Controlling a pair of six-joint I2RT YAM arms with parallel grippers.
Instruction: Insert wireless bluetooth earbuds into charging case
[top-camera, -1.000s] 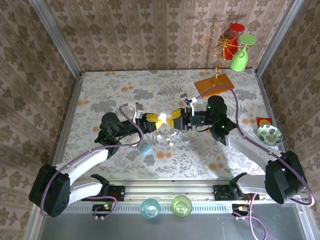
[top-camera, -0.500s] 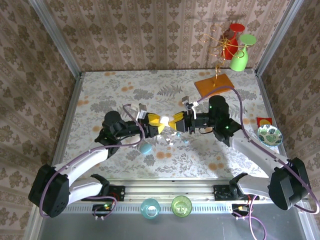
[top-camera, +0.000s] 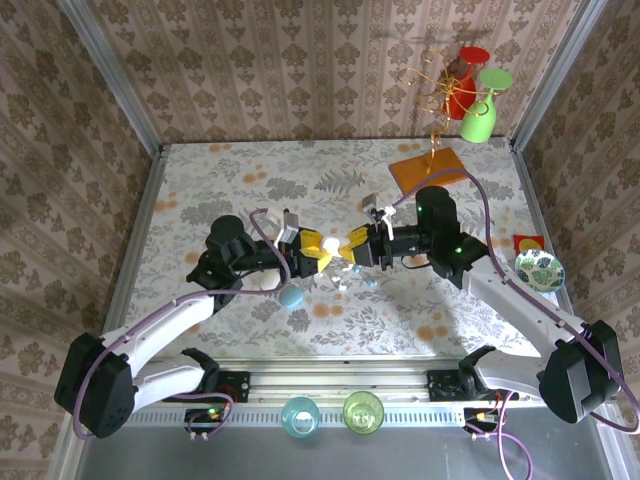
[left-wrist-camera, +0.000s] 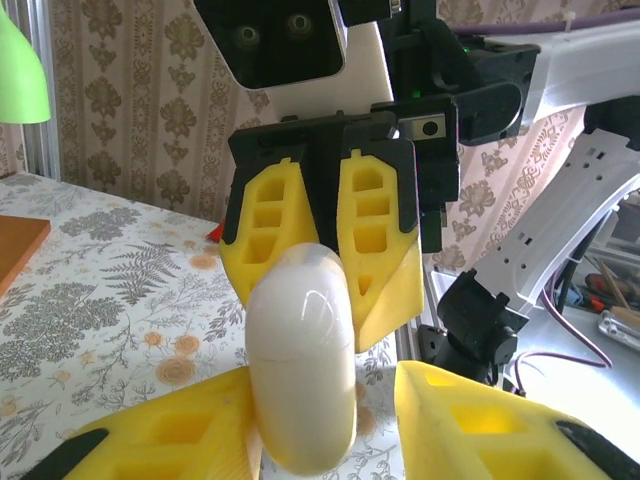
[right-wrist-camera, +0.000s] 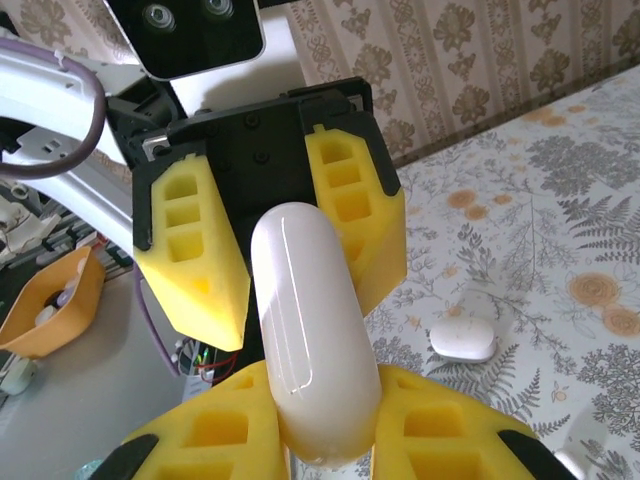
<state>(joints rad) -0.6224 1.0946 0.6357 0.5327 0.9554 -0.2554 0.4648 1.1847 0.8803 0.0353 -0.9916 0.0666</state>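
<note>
White case, centre frame: pinched in your right claw; left claw narrowly parted around its other end. Earbuds: loose on counter just below. Advice: close squarely, keep case level.

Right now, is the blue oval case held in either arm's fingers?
No, the blue oval case lies on the table, apart from the left fingers and the right fingers, which meet at a white case.
</note>
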